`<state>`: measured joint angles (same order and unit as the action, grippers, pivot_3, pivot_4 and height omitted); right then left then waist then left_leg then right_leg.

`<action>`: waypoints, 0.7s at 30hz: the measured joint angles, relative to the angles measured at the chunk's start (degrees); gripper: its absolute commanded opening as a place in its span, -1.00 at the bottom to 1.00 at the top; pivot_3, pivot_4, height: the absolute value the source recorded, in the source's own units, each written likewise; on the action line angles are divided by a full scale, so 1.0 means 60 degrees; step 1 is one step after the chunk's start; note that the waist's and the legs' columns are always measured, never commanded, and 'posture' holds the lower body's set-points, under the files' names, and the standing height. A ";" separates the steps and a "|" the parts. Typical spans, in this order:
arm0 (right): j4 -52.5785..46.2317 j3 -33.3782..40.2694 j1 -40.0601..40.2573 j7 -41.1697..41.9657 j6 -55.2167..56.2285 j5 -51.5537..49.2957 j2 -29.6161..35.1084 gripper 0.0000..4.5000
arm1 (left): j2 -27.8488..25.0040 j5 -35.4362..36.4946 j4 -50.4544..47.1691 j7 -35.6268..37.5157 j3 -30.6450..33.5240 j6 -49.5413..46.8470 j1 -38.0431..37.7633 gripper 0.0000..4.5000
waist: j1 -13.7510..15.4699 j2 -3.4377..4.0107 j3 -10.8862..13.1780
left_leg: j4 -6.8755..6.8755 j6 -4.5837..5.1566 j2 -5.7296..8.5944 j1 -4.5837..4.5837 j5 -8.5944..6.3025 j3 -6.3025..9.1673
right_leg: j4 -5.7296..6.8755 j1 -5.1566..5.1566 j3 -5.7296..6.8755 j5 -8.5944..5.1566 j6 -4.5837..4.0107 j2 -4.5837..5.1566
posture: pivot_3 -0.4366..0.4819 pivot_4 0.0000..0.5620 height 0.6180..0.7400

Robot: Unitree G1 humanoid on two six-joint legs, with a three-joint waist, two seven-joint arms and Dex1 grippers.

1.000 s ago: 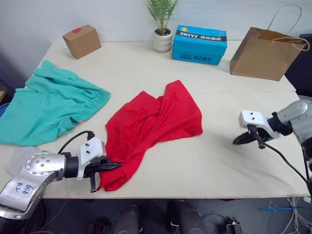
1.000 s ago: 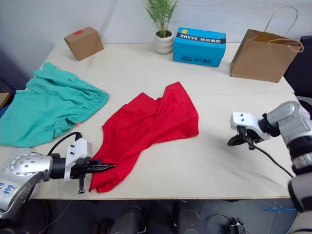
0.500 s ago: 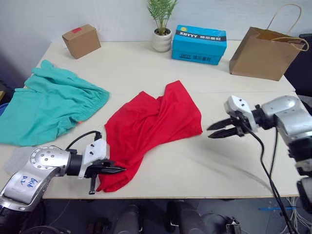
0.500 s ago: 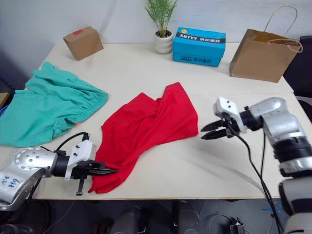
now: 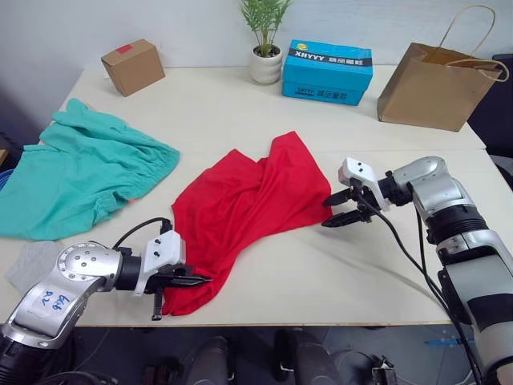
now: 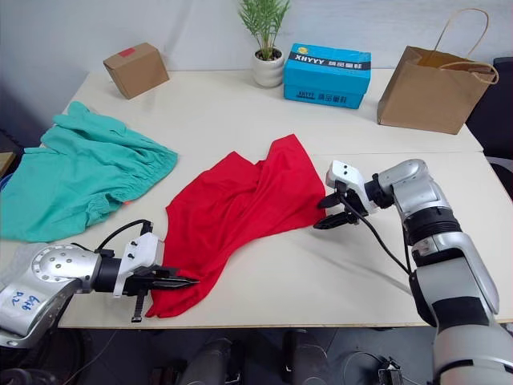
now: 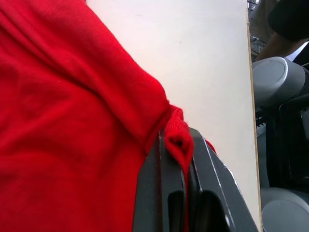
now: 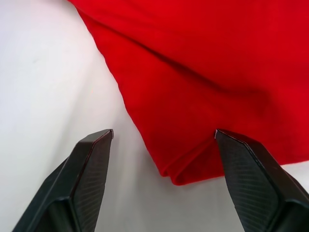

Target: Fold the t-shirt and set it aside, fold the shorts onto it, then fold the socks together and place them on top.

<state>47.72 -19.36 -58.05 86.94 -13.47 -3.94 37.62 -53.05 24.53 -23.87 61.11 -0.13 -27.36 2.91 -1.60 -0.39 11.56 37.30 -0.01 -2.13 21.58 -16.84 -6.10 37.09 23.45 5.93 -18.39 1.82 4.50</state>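
Shorts (image 5: 76, 176) left of t-shirt (image 5: 248, 212); socks (image 5: 28, 263) probably before shorts.

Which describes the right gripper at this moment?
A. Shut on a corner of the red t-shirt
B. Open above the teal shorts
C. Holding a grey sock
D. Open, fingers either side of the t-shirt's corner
D: in the right wrist view the right gripper has its two black fingers spread wide, with the corner of the t-shirt lying on the table between them, not yet pinched.
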 measured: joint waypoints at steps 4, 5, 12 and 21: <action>0.0168 0.0280 -0.0079 0.0054 -0.0178 0.0000 -0.0065 0.52 | 0.0038 0.0000 -0.0037 -0.0089 0.0003 -0.0014 -0.0076 -1.00 | -0.0009 0.0000 0.0000 | 0.0000 0.0000 0.0000 0.0000 0.0000 0.0000 | 0.0002 0.0001 -0.0001 0.0000 0.0000 0.0000 | -0.05 -0.47 1.00; 0.0308 0.0324 -0.0178 0.0031 -0.0261 0.0003 -0.0072 0.52 | 0.0038 -0.0001 -0.0038 -0.0091 0.0003 -0.0013 -0.0140 -1.00 | -0.0013 0.0000 0.0000 | 0.0000 0.0000 0.0000 -0.0001 0.0000 -0.0002 | 0.0003 0.0001 -0.0002 0.0000 0.0000 0.0000 | -0.05 -0.47 1.00; 0.0636 0.0375 -0.0319 -0.0051 -0.0293 0.0295 -0.0398 0.52 | 0.0081 -0.0019 -0.0024 -0.0115 0.0002 -0.0007 -0.0108 -1.00 | -0.0018 0.0000 0.0000 | 0.0002 -0.0001 0.0000 -0.0002 0.0000 -0.0004 | 0.0005 0.0001 -0.0004 0.0000 0.0000 0.0000 | -0.05 -0.47 1.00; 0.0016 0.0452 -0.0001 0.0197 -0.0774 0.0080 -0.0565 0.52 | 0.0084 -0.0027 -0.0009 -0.0094 0.0002 0.0000 0.0026 -1.00 | -0.0005 0.0000 0.0000 | 0.0003 -0.0001 0.0000 -0.0002 0.0000 -0.0004 | 0.0008 0.0000 -0.0004 0.0000 0.0000 0.0000 | -0.05 -0.47 1.00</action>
<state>47.82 -16.65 -58.06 88.12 -18.11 -3.46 34.23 -52.54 24.37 -23.92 60.55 -0.12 -27.36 3.07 -1.63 -0.38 11.56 37.31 -0.01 -2.14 21.56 -16.84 -6.12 37.14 23.45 5.90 -18.39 1.82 4.50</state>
